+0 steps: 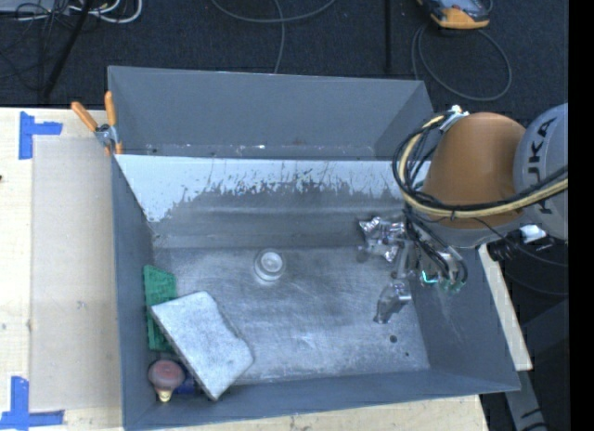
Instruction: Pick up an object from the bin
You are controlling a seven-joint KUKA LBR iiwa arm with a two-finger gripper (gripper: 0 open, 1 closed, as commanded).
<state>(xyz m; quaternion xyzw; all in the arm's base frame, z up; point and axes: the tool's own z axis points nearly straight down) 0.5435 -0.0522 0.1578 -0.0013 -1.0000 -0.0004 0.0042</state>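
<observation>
- Your gripper [386,269] hangs low at the right side of the bin [278,132]. Its two fingers are spread apart over bare floor, with nothing between them.
- The nearest thing is a small clear round cap [269,265], alone at mid-floor to the gripper's left and not touching it.
- The bin's near left corner holds a heap: a pale flat sponge [201,341] lies partly over a green thing [158,285], with a brown-red knob [167,373] just beside the sponge.
</observation>
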